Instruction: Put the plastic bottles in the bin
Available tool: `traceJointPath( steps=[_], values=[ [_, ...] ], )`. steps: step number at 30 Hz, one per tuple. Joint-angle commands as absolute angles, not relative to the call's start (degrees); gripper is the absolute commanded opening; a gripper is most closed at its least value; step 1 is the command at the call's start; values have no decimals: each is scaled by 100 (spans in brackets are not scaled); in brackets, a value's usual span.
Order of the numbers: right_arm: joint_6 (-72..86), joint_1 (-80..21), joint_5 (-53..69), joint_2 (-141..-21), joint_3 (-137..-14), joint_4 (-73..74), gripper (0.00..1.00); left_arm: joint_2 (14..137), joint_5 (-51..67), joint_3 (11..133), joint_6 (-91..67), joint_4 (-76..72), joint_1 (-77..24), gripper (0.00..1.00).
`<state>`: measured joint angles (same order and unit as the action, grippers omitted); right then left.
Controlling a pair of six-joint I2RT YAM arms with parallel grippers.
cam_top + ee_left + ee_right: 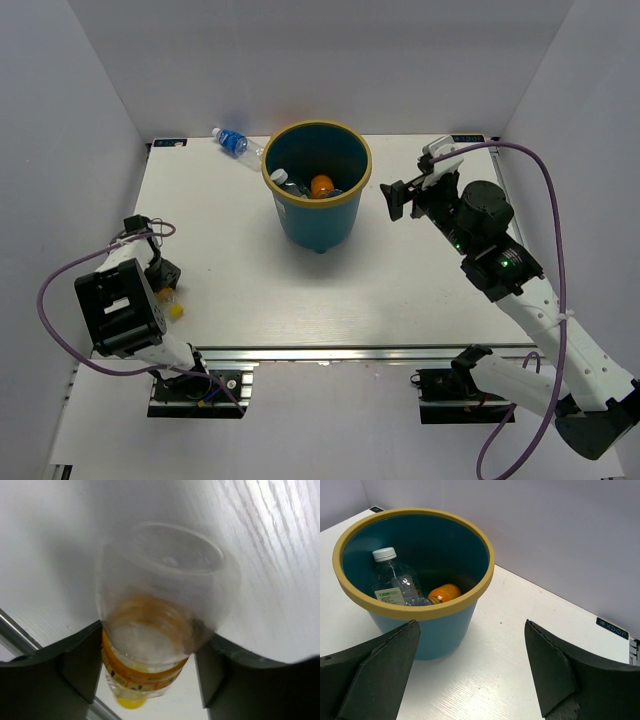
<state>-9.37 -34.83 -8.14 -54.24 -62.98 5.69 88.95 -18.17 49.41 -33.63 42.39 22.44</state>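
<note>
The teal bin (300,228) with a yellow-tan rim stands at the table's back middle. Inside it lie a stubby orange bottle (321,185) and a clear bottle (280,180). The right wrist view shows the bin (415,611), the orange bottle (445,592) and the clear, white-capped bottle with a pale label (395,582). A clear bottle with a blue label (232,141) lies on the table behind the bin's left. My left gripper (166,292) is closing on a clear bottle with a yellow-orange label and yellow cap (150,640) near the front left. My right gripper (400,200) is open and empty, right of the bin.
An aluminium rail (350,352) runs along the table's front edge and also shows in the left wrist view (15,635). White walls enclose the table on the left, back and right. Purple cables (553,200) loop from both arms.
</note>
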Motion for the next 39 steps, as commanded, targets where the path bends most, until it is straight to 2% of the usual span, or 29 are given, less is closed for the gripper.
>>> traceJointPath(
  steps=[1, 5, 6, 9, 11, 12, 14, 16, 19, 21, 22, 24, 26, 30, 31, 35, 39],
  values=[
    [-1011, -3445, -703, -5344, -6302, 325, 89, 8667, -1679, 5027, -3410, 4228, 2259, 73],
    [-993, -3437, -747, -5335, -6241, 229, 89, 8017, -1319, 5552, -3594, 4368, 2101, 50],
    [-941, -3437, -773, -5326, -6188, 176, 89, 7816, -1292, 5729, -3656, 4473, 1813, 47],
    [-617, -3437, -1080, -5379, -6074, 114, 89, 7629, -1712, 6756, -4024, 4675, 750, 46],
    [-467, -3419, -1230, -5414, -6030, 167, 89, 7664, -1776, 7441, -3999, 4720, 179, 49],
    [-405, -3402, -1300, -5423, -5951, 193, 89, 7681, -1741, 8166, -4008, 4746, 106, 49],
    [-177, -3366, -1546, -5353, -5784, 194, 89, 7682, -1479, 8786, -4034, 4537, -147, 49],
    [-62, -3340, -1661, -5239, -5443, 167, 89, 7612, -1171, 9313, -4078, 3835, -438, 51],
    [130, -3322, -1635, -4853, -4924, 79, 89, 7524, 163, 9195, -4376, 2264, -904, 55],
    [202, -3305, -1643, -4729, -4738, 70, 89, 7689, 518, 9228, -4412, 1568, -1492, 58],
    [228, -3313, -1661, -4650, -4642, 79, 89, 8021, 432, 9603, -4299, 1591, -1964, 59],
    [255, -3305, -1731, -4614, -4623, 105, 89, 8470, -197, 10114, -3851, 2011, -2415, 64],
    [246, -3305, -1767, -4579, -4658, 132, 89, 9136, -378, 10791, -3657, 2406, -2784, 64],
    [202, -3296, -1863, -4500, -4588, 141, 89, 9737, -474, 11311, -3490, 2663, -2900, 76],
    [185, -3296, -1863, -4491, -4570, 132, 89, 9799, -492, 11372, -3463, 2724, -2909, 85],
    [132, -3296, -1916, -4561, -4570, 88, 89, 9783, -457, 11488, -3323, 3032, -2944, 98],
    [97, -3296, -1872, -4676, -4535, 62, 89, 9501, -255, 11355, -3278, 2918, -2962, 98]
  ],
)
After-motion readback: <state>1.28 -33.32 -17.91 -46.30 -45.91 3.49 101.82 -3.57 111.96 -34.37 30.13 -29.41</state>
